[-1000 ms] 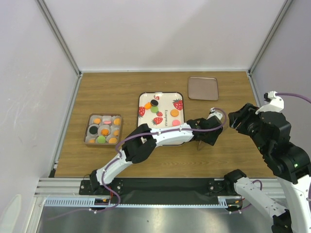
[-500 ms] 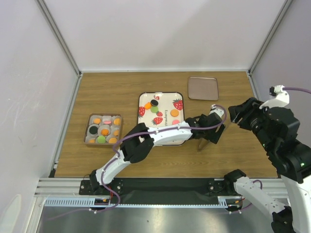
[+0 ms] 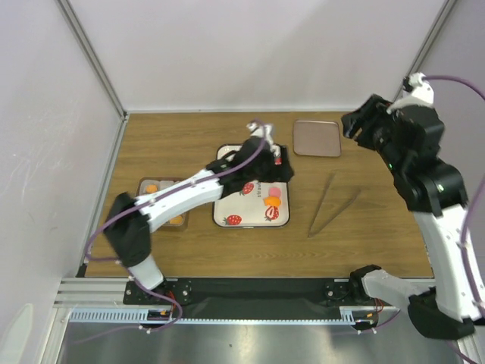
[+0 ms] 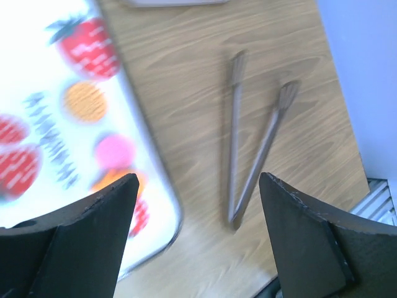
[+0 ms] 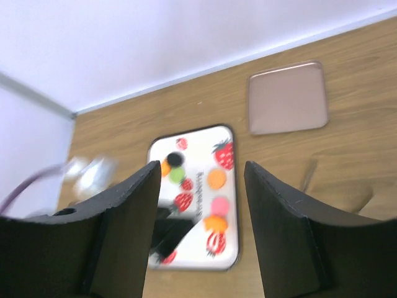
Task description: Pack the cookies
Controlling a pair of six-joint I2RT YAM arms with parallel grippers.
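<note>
Orange cookies (image 3: 151,187) in the box (image 3: 144,182) show only from above — left hand (image 4: 197,180) and right hand (image 5: 201,166) gape empty.

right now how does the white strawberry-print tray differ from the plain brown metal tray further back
The white strawberry-print tray is larger and longer; the plain brown metal tray is smaller and nearly square. The white tray carries loose cookies; the brown tray is bare. Both lie flat on the wooden table and have rounded corners.
</note>
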